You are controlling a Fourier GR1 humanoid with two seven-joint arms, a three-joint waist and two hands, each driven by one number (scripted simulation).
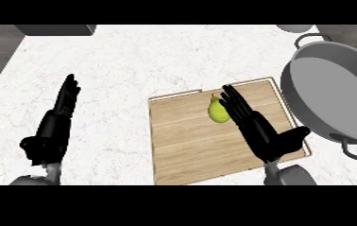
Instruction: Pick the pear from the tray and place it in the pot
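A yellow-green pear (217,111) lies on the wooden tray (188,144), near its far middle. My right hand (263,134) is over the tray with straight fingers; its fingertips (230,93) reach just right of the pear, close beside it. Whether they touch it I cannot tell. The grey pot (310,95) stands at the right edge of the view, its inside showing nothing. My left hand (52,128) is open at the left, fingers pointing away, resting over the white counter.
The pot's near handle (346,147) sticks out toward the tray's right corner. A dark grey object (55,29) sits at the far left corner of the marbled counter (160,59).
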